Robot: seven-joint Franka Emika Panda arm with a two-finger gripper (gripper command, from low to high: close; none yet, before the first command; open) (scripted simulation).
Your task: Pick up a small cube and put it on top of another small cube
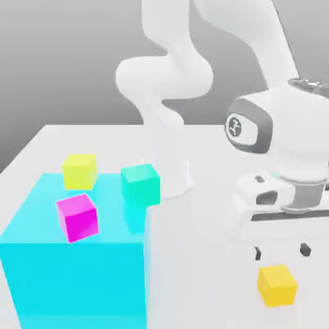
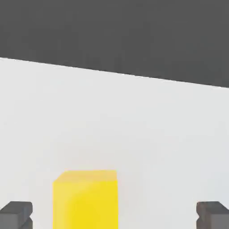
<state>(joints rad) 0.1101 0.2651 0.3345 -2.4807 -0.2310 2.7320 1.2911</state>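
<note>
Golden cube [image 1: 277,285] sits slightly twisted near my table's [image 1: 205,225] front edge, no long axis, plain orangey yellow; my gripper's [image 1: 281,251] fingers are wide apart.

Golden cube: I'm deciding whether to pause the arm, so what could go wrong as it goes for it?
The golden cube sits off-center between the open fingers of the gripper, so one finger might land on it or shove it. Later, the magenta cube sits askew near the big cyan block's edge, so a bump could knock it off.
</note>
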